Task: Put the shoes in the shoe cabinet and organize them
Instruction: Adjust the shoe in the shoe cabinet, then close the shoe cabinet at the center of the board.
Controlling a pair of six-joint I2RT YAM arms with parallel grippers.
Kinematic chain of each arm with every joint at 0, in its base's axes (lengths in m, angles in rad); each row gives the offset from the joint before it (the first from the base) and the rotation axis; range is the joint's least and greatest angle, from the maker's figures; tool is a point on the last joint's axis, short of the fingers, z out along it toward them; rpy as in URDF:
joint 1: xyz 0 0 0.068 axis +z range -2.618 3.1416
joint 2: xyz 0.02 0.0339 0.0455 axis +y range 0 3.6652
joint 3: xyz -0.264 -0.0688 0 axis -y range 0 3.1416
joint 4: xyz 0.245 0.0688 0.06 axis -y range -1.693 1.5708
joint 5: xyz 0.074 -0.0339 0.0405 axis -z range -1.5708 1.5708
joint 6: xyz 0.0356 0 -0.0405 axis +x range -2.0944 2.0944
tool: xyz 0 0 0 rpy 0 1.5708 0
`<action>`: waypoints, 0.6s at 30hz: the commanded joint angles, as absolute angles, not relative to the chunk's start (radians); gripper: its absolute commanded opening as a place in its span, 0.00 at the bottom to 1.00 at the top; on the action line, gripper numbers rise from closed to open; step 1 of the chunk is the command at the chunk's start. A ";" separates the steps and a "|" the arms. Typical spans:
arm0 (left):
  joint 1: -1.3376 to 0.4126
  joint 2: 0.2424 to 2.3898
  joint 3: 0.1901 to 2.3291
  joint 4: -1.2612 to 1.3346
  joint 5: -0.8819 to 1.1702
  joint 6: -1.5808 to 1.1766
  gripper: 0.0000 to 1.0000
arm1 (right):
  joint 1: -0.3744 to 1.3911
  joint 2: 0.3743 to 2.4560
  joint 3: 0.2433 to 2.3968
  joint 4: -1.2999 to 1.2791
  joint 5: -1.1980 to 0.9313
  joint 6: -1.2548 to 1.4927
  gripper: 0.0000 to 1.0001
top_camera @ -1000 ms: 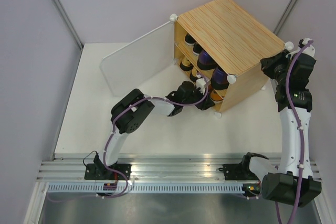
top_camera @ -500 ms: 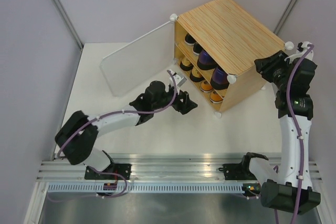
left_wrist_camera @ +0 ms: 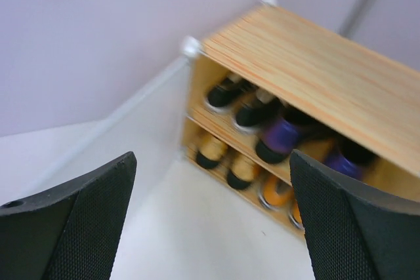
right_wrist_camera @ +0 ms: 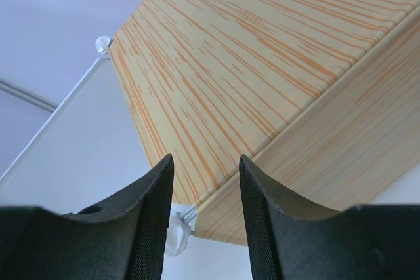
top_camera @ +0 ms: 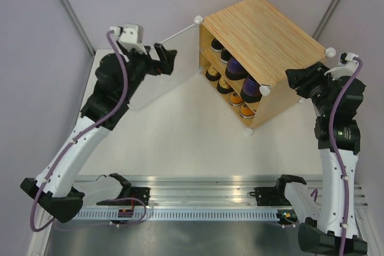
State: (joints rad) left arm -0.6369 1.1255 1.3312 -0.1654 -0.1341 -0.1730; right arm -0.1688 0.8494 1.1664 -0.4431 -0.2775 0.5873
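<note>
Top external view, going left to right: my left arm reaches up over the back-left part of the table (top_camera: 180,142), and my left gripper (top_camera: 167,59) hangs in front of the white door (top_camera: 183,49), which stands swung open to the left. The jaws are spread wide with nothing in them. The left wrist cam says the same: that gripper (left_wrist_camera: 210,181) has its two black pads far apart, and the cabinet's open front sits in the gap, a bit blurry. Next over is the shoe cabinet (top_camera: 258,34), at the back right of the table, turned at an angle, and all the shoes are inside. On the upper level the black sneakers (top_camera: 219,46) sit at the left with the purple loafers (top_camera: 240,70) to their right. Below, the gold pumps (top_camera: 211,74) are at the left and the orange sneakers (top_camera: 237,97) at the right. Furthest right, my right gripper (top_camera: 295,81) is just beside the cabinet's right side wall. On the right wrist cam this gripper (right_wrist_camera: 205,162) has its jaws partly apart, gripping nothing, looking across at the striped wood with a white corner knob (right_wrist_camera: 176,239) low between the fingers.
</note>
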 commanded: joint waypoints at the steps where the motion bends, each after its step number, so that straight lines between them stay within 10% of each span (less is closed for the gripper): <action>1: -0.488 1.198 1.483 -0.333 -0.261 -0.208 0.99 | -0.164 0.830 1.196 -0.446 -0.304 0.595 0.50; 18: -0.043 1.735 2.092 -0.710 -0.193 -0.445 0.99 | -0.146 0.857 1.219 -0.446 -0.348 0.561 0.51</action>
State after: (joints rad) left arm -0.0853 1.7103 2.0277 -0.6586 -0.2520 -0.3641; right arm -0.1547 0.8509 1.1759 -0.4465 -0.3264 0.5785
